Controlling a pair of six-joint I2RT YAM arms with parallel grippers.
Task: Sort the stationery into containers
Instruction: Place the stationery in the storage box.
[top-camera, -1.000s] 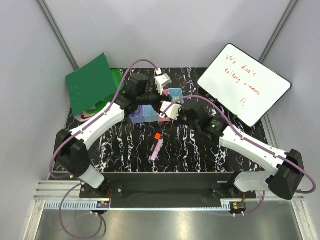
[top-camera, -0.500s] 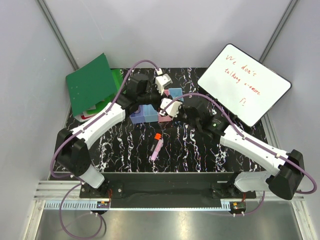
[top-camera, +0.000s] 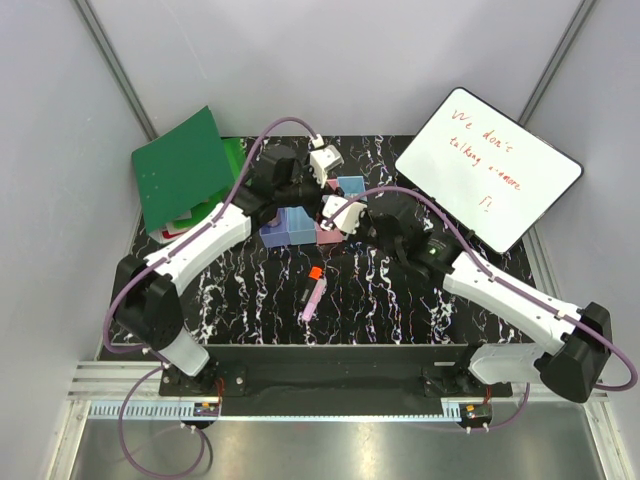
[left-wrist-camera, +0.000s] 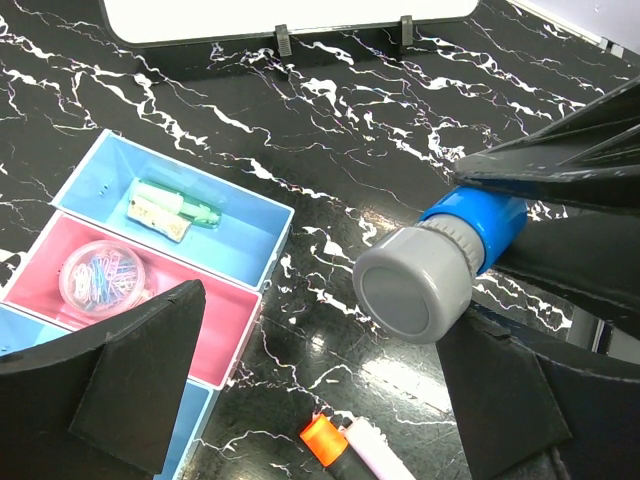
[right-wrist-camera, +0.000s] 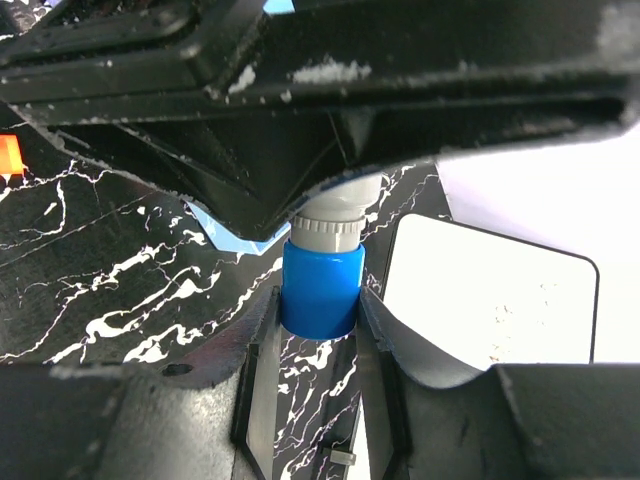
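My right gripper (right-wrist-camera: 320, 335) was clamped on the grey-capped blue tube (left-wrist-camera: 415, 285), holding it by the body. My left gripper (left-wrist-camera: 322, 335) gaped wide around the cap, holding nothing. The row of bins (left-wrist-camera: 258, 248) lay beyond one of its fingers.

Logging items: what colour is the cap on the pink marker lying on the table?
Orange; the cap shows best in the left wrist view.
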